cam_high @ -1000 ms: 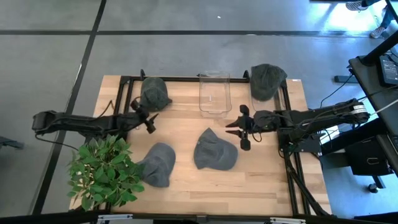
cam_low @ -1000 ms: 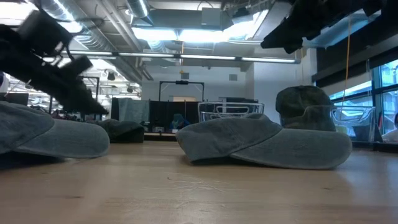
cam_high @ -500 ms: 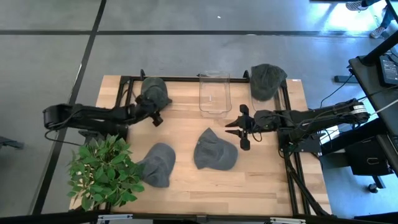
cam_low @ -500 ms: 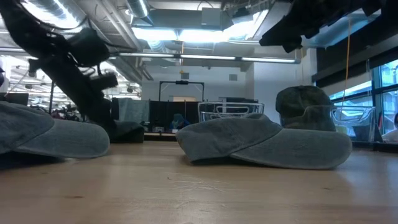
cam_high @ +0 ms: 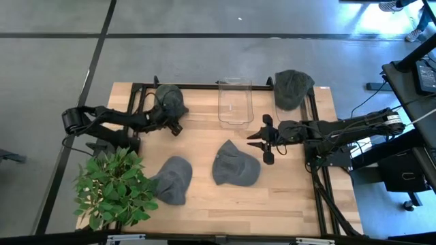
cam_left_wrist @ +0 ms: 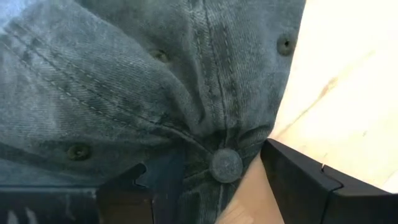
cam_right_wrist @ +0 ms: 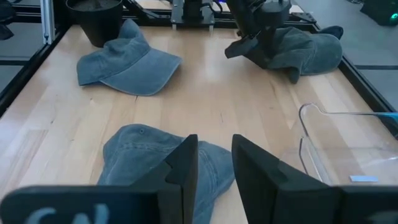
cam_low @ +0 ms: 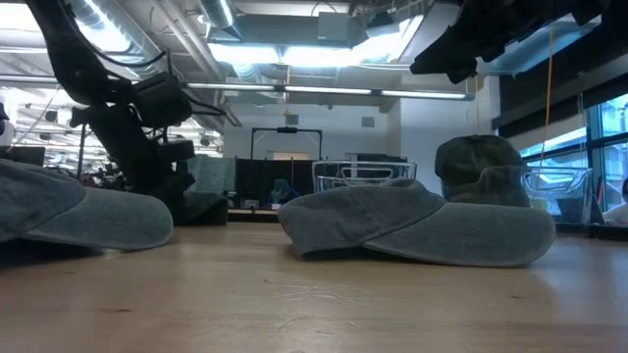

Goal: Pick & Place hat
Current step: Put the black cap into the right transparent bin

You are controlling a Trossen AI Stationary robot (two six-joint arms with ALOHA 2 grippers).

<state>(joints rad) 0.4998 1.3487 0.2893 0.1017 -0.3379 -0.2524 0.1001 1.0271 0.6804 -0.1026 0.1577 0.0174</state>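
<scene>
Pale wooden boards form the table (cam_high: 204, 197), which sits on a grey floor crossed by dark lines. Four grey denim hats are in view: one at the far left corner (cam_high: 169, 101), one at the near left (cam_high: 174, 178) just beside a potted plant (cam_high: 112, 187), one near the middle (cam_high: 235, 165), and one at the far right corner (cam_high: 293, 88) lying partly over the table's edge. A clear plastic container (cam_high: 235, 102) stands at the far edge between the two far hats. The left gripper (cam_high: 174, 124) has its tip at the near rim of the far left hat; in the left wrist view its two dark fingers (cam_left_wrist: 298, 180) are spread, one on either side of the hat's top button (cam_left_wrist: 225, 165), with folded denim bunched between them. The right gripper (cam_high: 262, 139) hangs above the table, just beyond the middle hat, and the right wrist view shows its fingers (cam_right_wrist: 183, 165) parted with that hat (cam_right_wrist: 146, 149) lying below them.
</scene>
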